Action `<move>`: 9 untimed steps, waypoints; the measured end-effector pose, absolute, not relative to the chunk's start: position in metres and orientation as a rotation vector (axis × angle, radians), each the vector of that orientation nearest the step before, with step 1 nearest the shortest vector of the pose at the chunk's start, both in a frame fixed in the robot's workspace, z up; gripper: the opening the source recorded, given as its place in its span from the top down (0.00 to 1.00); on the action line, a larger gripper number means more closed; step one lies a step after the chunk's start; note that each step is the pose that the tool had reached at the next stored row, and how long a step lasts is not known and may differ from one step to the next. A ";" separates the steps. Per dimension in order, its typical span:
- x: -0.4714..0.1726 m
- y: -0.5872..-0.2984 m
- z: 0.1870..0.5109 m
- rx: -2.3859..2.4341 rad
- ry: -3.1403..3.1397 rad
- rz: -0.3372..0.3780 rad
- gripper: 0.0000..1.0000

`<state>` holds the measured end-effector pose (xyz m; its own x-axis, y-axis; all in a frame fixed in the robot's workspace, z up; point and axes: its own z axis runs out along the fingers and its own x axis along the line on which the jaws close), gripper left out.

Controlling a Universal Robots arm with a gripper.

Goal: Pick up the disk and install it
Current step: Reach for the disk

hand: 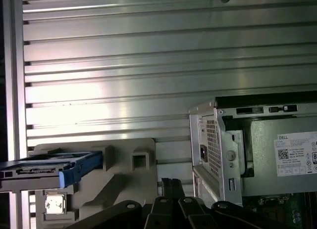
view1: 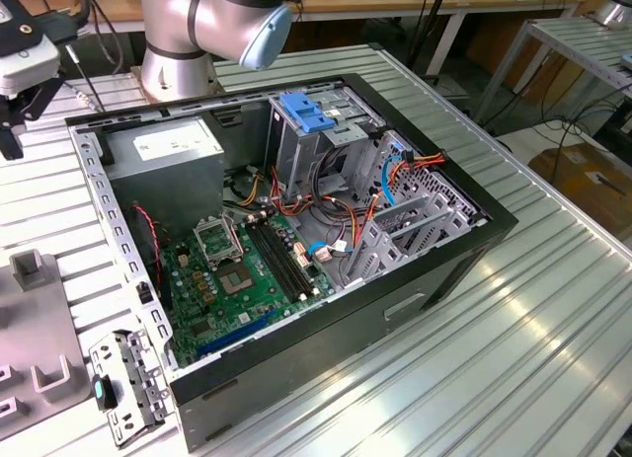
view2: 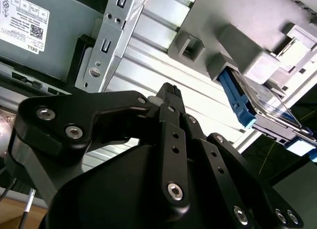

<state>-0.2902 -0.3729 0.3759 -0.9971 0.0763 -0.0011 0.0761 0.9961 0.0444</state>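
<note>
Black gripper (view2: 171,90) hanging above the table (hand: 148,66).
Jaws are pressing together on nothing; the disk (hand: 34,165) is lying apart in a grey holder (hand: 141,162).

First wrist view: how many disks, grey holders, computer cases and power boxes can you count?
Disk: 1
Holder: 1
Case: 1
Power box: 1
Total: 4
</note>
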 end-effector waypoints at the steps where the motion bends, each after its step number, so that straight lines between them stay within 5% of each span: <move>1: -0.293 -0.373 0.376 0.120 3.136 0.070 0.89; 9: -0.320 -0.369 0.375 0.120 3.136 0.070 0.89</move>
<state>-0.3203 -0.3690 0.3752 -0.9971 0.0762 -0.0011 0.0760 0.9961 0.0445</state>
